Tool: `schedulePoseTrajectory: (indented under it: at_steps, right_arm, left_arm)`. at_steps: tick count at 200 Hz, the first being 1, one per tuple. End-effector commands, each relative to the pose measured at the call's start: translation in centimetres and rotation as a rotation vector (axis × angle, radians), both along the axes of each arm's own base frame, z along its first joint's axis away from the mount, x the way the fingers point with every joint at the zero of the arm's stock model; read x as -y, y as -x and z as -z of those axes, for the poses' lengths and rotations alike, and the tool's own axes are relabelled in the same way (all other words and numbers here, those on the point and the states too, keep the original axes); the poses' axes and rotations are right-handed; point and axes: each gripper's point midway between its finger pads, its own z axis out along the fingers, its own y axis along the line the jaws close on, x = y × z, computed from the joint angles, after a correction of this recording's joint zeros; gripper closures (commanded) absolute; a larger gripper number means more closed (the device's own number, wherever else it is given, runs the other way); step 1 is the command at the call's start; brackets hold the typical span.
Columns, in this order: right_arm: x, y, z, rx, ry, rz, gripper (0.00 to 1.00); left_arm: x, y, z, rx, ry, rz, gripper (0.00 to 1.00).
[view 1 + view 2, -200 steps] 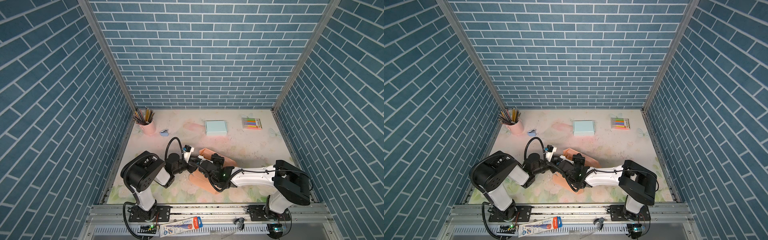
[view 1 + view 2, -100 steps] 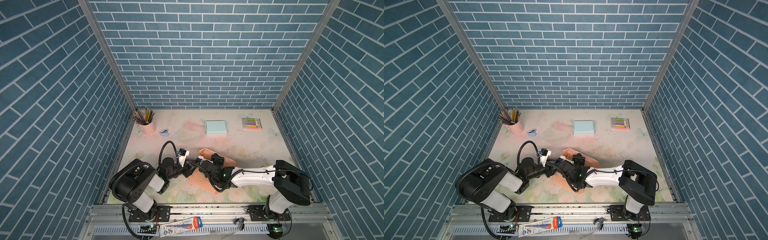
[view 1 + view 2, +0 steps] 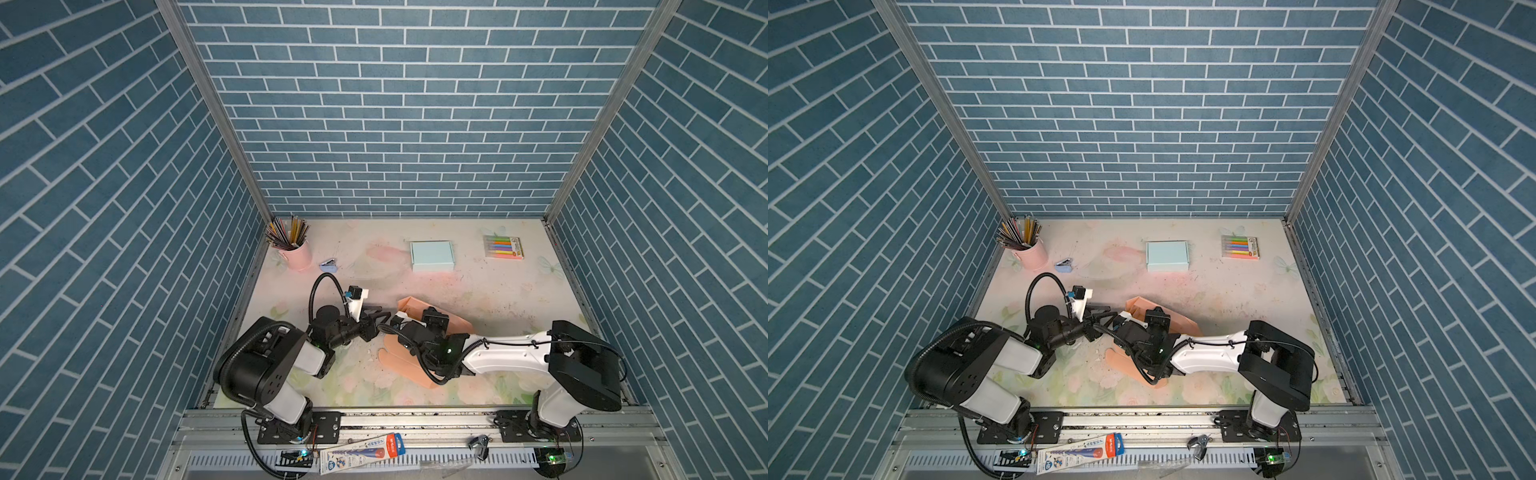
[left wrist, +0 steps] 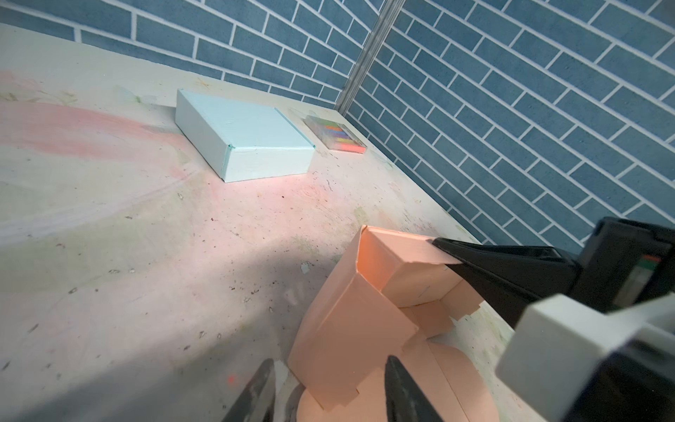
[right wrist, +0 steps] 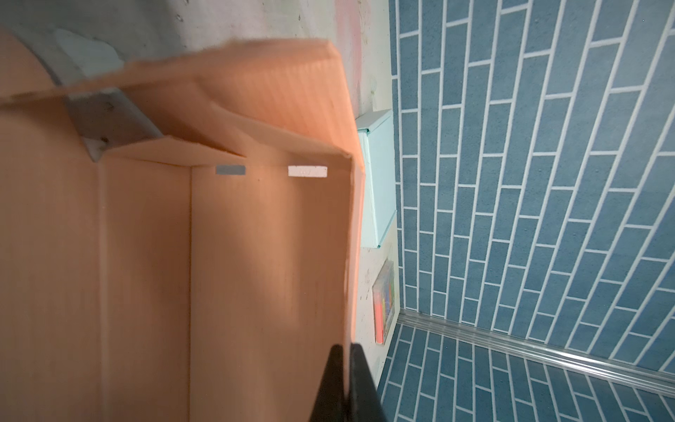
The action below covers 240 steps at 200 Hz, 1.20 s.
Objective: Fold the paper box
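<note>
The paper box (image 3: 417, 304) is peach cardboard, partly folded, at the front middle of the table, with a rounded flap (image 3: 405, 362) lying flat toward the front. My right gripper (image 5: 343, 351) is shut on the upper edge of one box wall (image 4: 405, 244), and its black fingers (image 4: 485, 263) show in the left wrist view. My left gripper (image 4: 330, 369) is open at the box's left end. An upright side panel (image 4: 350, 329) stands in the gap between its fingers, and no contact shows. In both top views the left gripper (image 3: 379, 318) (image 3: 1100, 314) sits just left of the box (image 3: 1143, 304).
A shut light blue box (image 3: 431, 255) lies at the back middle and a pack of coloured markers (image 3: 503, 247) at the back right. A pink cup of pencils (image 3: 297, 252) and a small blue stapler (image 3: 328, 264) are at the back left. Blue brick walls enclose the table.
My left arm has drawn back a little to the left and its jaws have widened slightly. The right gripper has kept its hold on the box wall.
</note>
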Motion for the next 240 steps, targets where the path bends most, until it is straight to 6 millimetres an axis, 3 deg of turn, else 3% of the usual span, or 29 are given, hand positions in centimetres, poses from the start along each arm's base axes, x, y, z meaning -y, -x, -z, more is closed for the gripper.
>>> schedulePoseTrajectory:
  at_steps: [1,21,102,192,240]
  right_arm:
    - [0.5,1.2,1.9,-0.072,0.078,-0.061,1.00]
    - [0.4,1.3,1.9,-0.075,0.075,-0.064,1.00]
    - [0.3,1.4,1.8,-0.078,0.068,-0.067,1.00]
    - [0.5,1.3,2.9,-0.080,0.117,-0.060,1.00]
    - [0.2,1.5,2.8,-0.081,0.109,-0.071,1.00]
  left_arm:
    - [1.4,0.1,-1.4,0.053,0.055,0.099,0.45]
    - [1.8,-0.3,-1.1,0.058,0.054,0.120,0.41]
    - [2.6,-1.6,0.4,0.059,0.019,0.153,0.42]
    - [4.5,-0.1,1.1,0.055,0.019,0.247,0.45]
    - [5.0,-0.2,1.4,0.062,0.011,0.236,0.50]
